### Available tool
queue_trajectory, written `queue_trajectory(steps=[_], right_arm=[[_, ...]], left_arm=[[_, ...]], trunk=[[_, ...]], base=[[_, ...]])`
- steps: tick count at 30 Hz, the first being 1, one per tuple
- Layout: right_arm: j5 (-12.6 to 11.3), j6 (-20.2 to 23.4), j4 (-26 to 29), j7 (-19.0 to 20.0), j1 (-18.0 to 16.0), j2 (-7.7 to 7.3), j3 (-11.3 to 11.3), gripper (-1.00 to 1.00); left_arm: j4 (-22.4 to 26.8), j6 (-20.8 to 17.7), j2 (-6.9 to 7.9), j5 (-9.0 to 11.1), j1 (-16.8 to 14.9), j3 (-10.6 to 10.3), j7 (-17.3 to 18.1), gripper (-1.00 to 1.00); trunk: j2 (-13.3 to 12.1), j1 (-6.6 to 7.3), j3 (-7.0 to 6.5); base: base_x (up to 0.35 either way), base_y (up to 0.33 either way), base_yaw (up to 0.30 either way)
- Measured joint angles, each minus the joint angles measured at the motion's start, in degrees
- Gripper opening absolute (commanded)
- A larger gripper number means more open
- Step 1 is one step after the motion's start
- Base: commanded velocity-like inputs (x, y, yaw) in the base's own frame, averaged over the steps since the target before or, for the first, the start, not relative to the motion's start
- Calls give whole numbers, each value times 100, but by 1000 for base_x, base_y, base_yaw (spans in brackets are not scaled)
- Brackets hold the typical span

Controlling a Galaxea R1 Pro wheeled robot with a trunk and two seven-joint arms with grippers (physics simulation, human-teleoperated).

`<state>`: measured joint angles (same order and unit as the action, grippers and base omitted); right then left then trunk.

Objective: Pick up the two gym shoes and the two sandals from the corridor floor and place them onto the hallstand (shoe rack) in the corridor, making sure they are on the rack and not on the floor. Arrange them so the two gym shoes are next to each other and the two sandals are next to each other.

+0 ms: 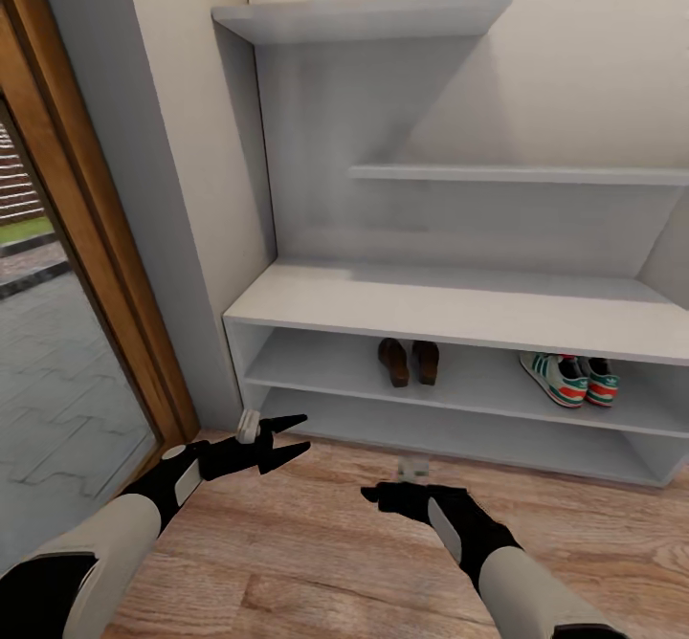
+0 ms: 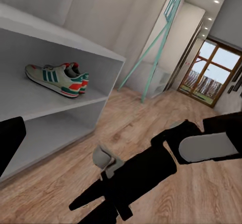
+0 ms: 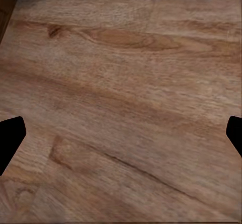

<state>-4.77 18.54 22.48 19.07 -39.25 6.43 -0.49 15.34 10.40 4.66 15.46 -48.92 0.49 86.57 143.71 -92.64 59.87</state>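
1. Pictured on the upper of two open shelves of the pale grey-white hallstand point(image 1: 450, 309): a pair of cream-white lace-up gym shoes with dark-green side stripes and red-orange sole accents point(image 1: 570, 377), set touching side by side toward the right.
2. Parked on the same shelf, well apart to the left: two small dark-brown leather slip-on sandals point(image 1: 409, 361), side by side, heels outward.
3. Hovering low above the light brown wood-grain corridor floor point(image 1: 325, 562), in front of the rack: the left end effector point(image 1: 295, 435), black fingers spread apart and holding nothing.
4. Nearby to its right: the right end effector point(image 1: 368, 494), fingertips at opposite edges of the right wrist view with bare planks between, so parted and empty.
5. Seen again from the left wrist camera: the gym shoes point(image 2: 57, 79) resting flat on the shelf, the right arm crossing the foreground.
6. Judged from this layout: all four items off the floor and paired, task apparently complete or nearly so.
7. Handling estimate, should any nudge be needed: sneakers light, padded uppers yielding under pressure, firmer at heel counter and sole edge; best taken across the heel or collar.
8. Sandals likely lighter, flatter and more slippery; straps thin, so a pinch across footbed and sole at mid-length looks safest.
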Motion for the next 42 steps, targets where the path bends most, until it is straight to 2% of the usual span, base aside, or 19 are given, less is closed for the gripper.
queue_trajectory(steps=[1, 5, 8, 19, 42], right_arm=[[-1, -304, -265, 6, 1, 4, 5, 100], [-1, -1040, -875, 10, 0, 6, 5, 100], [3, -1264, -1151, 9, -1, 2, -1, 100], [15, -1419, -1744, 7, 2, -9, -14, 100], [40, -1415, -2002, -5, 6, -19, -8, 100]], left_arm=[[0, 0, 0, 0, 0, 0, 0, 100], [0, 0, 0, 0, 0, 0, 0, 100], [0, 0, 0, 0, 0, 0, 0, 100], [1, 0, 0, 0, 0, 0, 36, 100], [8, -9, -2, -1, 0, 0, 158, 100]], trunk=[[0, 0, 0], [0, 0, 0], [0, 0, 0], [0, 0, 0], [0, 0, 0]], base=[[0, 0, 0], [0, 0, 0], [0, 0, 0], [0, 0, 0], [0, 0, 0]])
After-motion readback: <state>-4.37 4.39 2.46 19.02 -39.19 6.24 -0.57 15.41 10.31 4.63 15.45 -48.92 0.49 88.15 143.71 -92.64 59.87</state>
